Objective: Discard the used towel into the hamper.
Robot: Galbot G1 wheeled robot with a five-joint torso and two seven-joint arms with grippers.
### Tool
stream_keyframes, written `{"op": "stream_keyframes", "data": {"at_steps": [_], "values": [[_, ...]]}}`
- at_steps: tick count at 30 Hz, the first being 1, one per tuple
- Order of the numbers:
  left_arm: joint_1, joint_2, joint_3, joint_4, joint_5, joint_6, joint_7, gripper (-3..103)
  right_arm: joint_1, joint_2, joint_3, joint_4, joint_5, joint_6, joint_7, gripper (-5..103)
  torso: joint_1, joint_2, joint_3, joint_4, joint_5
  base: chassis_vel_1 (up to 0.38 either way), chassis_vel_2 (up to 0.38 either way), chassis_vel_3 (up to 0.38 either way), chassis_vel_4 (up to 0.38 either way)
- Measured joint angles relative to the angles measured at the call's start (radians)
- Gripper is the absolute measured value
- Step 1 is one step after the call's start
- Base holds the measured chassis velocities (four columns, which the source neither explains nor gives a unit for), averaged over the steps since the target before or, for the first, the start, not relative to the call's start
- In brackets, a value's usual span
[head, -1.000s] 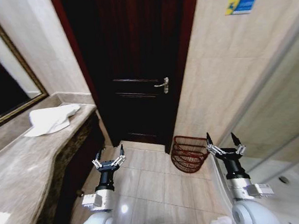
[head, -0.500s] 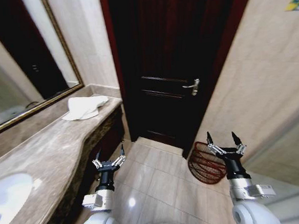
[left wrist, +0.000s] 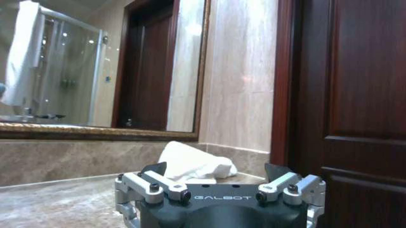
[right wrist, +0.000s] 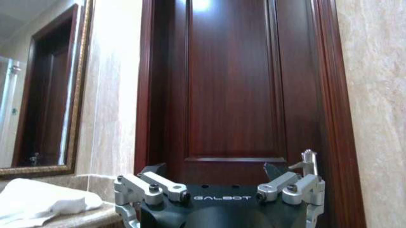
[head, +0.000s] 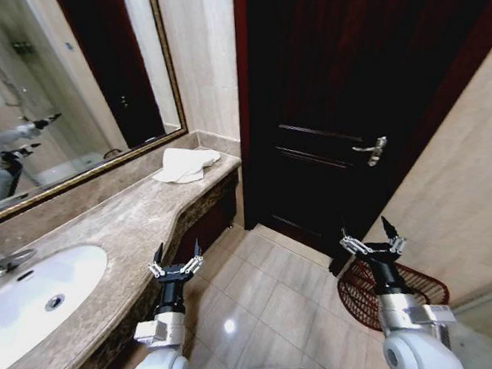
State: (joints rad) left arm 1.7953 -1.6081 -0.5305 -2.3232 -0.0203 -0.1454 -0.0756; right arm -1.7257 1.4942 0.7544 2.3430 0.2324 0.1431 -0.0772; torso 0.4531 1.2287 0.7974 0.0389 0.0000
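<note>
- Crumpled white cloth towel (head: 185, 165) lying in a soft heap at the far end of the polished mottled brown stone counter (head: 106, 236), just beside the wall and under the gilt-framed mirror (head: 62, 96); also visible in the left wrist view (left wrist: 193, 164).
- Round dark red-brown hamper (head: 401, 292) of thin open wire-like ribs down on the glossy beige floor tiles (head: 270, 292), near the dark wooden door (head: 350, 101), partly hidden behind the right arm.
- Left gripper (head: 175, 264) held low beside the counter edge, fingers spread, empty.
- Right gripper (head: 372, 241) held over the hamper side, fingers likewise spread, holding nothing.
- Towel and hamper well apart, on opposite sides.
- Likely risks: limp cloth slipping from a shallow pinch, or trailing folds snagging on the counter edge or the open ribs.
- Light wire hamper probably easy to tip if nudged by an arm.
</note>
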Motion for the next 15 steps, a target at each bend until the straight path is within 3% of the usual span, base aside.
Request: {"op": "stream_keyframes", "data": {"at_steps": [4, 15], "values": [[-0.004, 0.0, -0.028, -0.008, 0.018, 0.07, -0.089, 100, -0.006, 0.005, -0.001, 0.014, -0.002, -0.008, -0.001, 100, 0.0, 0.0, 0.0, 0.0004, 0.0, 0.0, 0.0, 0.0, 0.0], [-0.005, 0.0, -0.038, -0.019, -0.01, 0.08, -0.094, 100, -0.008, 0.016, -0.01, 0.018, -0.006, -0.002, -0.021, 100, 0.0, 0.0, 0.0, 0.0004, -0.0001, -0.013, 0.018, 0.019, -0.015]]}}
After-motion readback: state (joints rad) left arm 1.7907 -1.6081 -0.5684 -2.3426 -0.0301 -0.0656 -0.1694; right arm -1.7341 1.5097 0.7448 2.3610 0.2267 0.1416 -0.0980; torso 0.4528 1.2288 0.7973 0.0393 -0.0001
